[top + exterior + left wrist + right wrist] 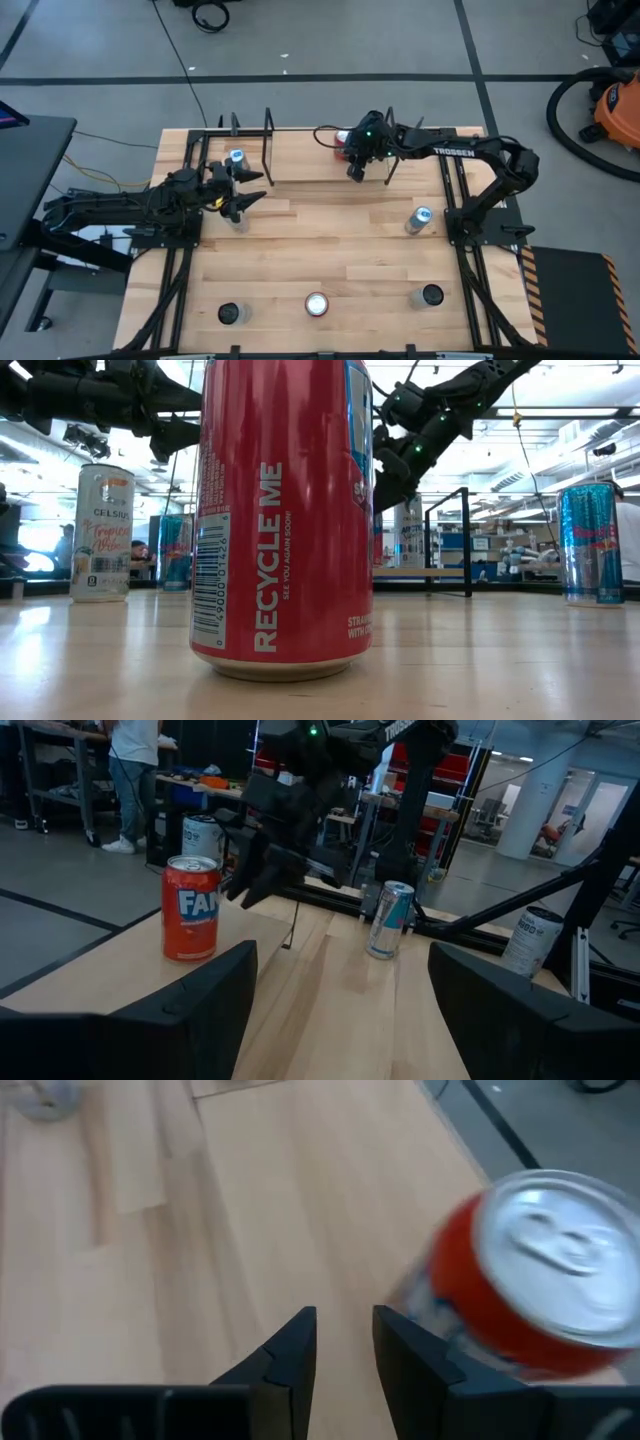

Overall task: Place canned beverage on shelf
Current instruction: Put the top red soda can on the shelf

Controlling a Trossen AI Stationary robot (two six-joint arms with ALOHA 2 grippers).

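Working gripper: the right gripper (345,1342) is seen over the shelf (300,160), just beside the orange soda can (530,1270); its fingers are parted by a narrow gap and nothing is held between them.
Task can: the orange soda can is stood upright on the shelf's light-wood board, toward the right-hand uprights, with its silver top showing; it is not touched by either finger.
Shelf: the low board is set at the table's far edge, flanked by thin black rod uprights (268,140).
Waiting arm: the left gripper (245,200) is held just off the shelf's left end, its fingers spread wide and empty.
Near the left uprights: a silver-and-blue can (236,157) is placed just outside the shelf, close to the left gripper.
Off the shelf's right end: a slim silver-and-blue can (420,218) is stood on the table (330,250), near the right arm's base.
Well in front of the shelf: three cans are lined along the near edge, a red can (285,520) in the middle, a dark-topped can (229,313) on its left and another dark-topped can (430,296) on its right.
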